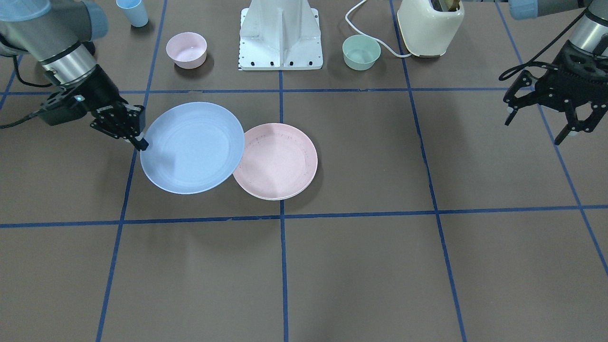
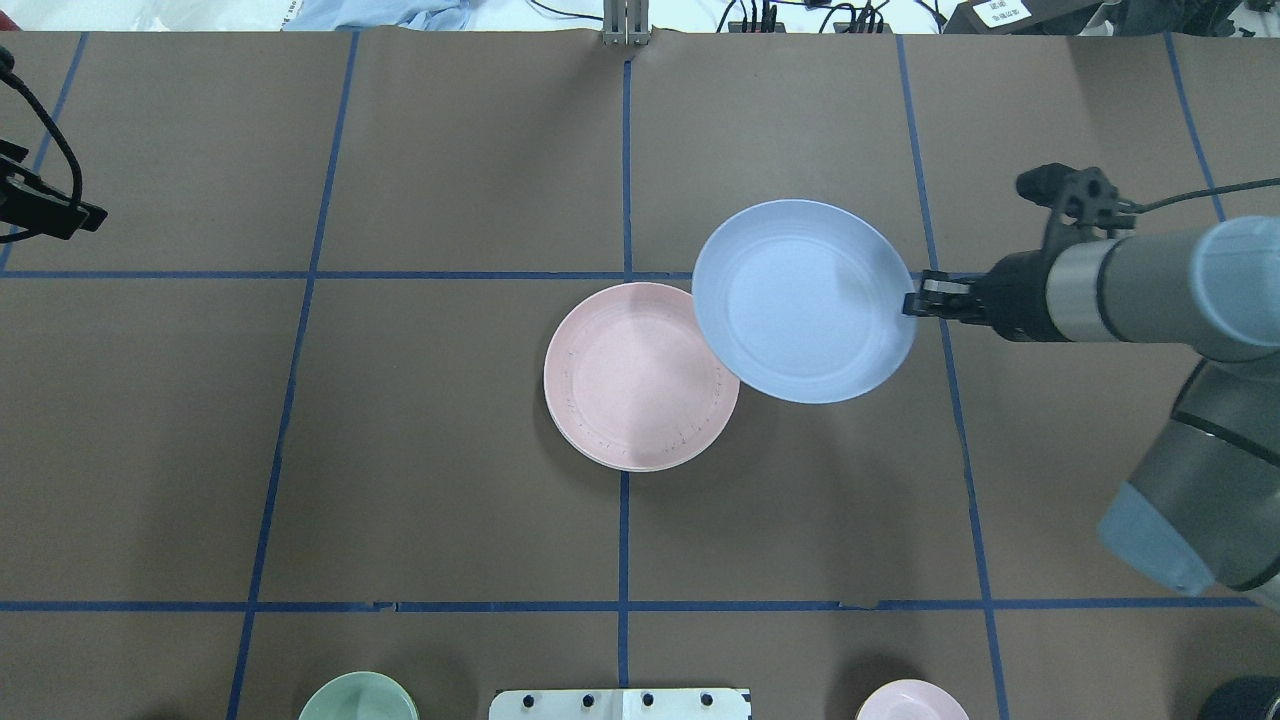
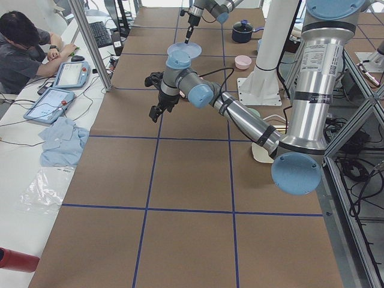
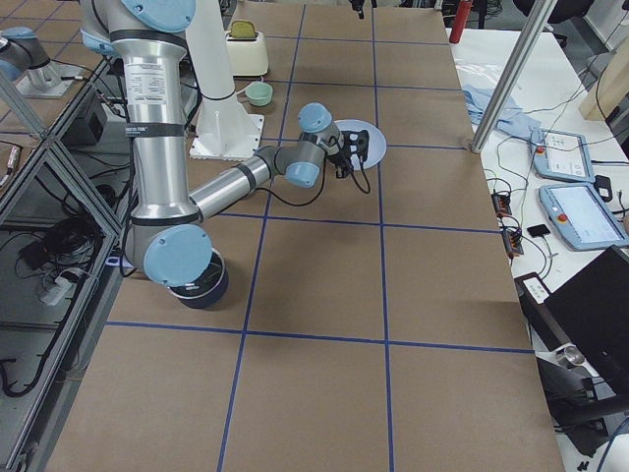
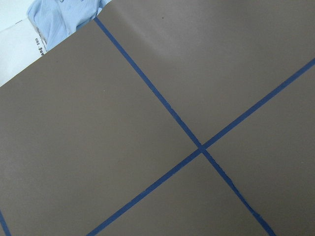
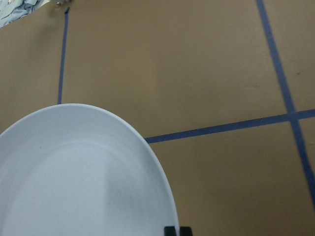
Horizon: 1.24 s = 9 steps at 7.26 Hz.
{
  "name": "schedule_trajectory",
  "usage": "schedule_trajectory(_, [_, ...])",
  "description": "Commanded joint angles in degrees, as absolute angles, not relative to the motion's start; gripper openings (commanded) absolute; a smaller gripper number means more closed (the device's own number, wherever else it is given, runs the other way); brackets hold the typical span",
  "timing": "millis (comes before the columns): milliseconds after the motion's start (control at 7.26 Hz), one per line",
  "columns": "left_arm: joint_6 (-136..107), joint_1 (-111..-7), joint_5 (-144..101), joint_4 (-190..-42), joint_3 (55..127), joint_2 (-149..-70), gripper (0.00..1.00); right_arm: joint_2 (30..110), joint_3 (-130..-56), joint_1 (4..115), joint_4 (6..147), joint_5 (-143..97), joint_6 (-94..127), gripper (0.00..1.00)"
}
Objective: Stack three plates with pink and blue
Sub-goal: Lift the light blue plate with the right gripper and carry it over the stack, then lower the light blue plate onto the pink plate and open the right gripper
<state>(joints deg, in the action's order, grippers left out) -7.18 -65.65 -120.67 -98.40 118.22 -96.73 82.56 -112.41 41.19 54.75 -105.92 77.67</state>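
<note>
As the pink plate [image 2: 640, 375] sits on a paler rim that peeks out along its 6 o'clock edge in the front-facing view, I read that as the cream plate [image 1: 275, 198] underneath. Only a sliver shows, so can't confirm. If so, first stack step looks done and one is left: blue on top.

The blue plate [image 2: 805, 300] is pinched by the right gripper [image 2: 912, 302] on the rim, at the plate's 3 o'clock overhead. It looks to be off the table [image 2: 400, 450], judging by the shadow beneath. It's at about 2 o'clock from the pink plate, edge overlapping the pink rim in that view. Not centred, not set down. To do: carry toward 8 o'clock until centred, lower, release.

Left gripper [image 1: 536, 127]: fingers spread, holding nothing, far out at the pink plate's 9 o'clock overhead, well apart.

Around: small pink bowl [image 1: 186, 50], small green bowl [image 1: 361, 52], blue cup [image 1: 133, 12] and toaster [image 1: 430, 26] sit along the robot-side edge by the base mount [image 1: 281, 35], toward 6 o'clock of the plates overhead. All well apart from the stack, none in the path.

Only risk I see: a one-sided rim grip could tip the plate or clip the pink rim if lowered early.
</note>
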Motion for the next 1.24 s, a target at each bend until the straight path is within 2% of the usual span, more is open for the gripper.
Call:
schedule_trajectory(0, [-7.5,-65.7,-120.7,-98.4,118.1,-96.8,1.0,71.9,-111.5,33.1,67.3,-96.9,82.2,0.0])
schedule_trajectory(138, [-7.5,-65.6,-120.8,-98.4,118.1,-96.8,1.0,68.7,-110.4,30.2,71.2,-92.9,83.2,0.0])
schedule_trajectory(1101, [-7.6,-65.5,-120.8,-98.5,117.4,-96.9,1.0,66.8,-105.0,25.4,71.5,-88.4,83.3,0.0])
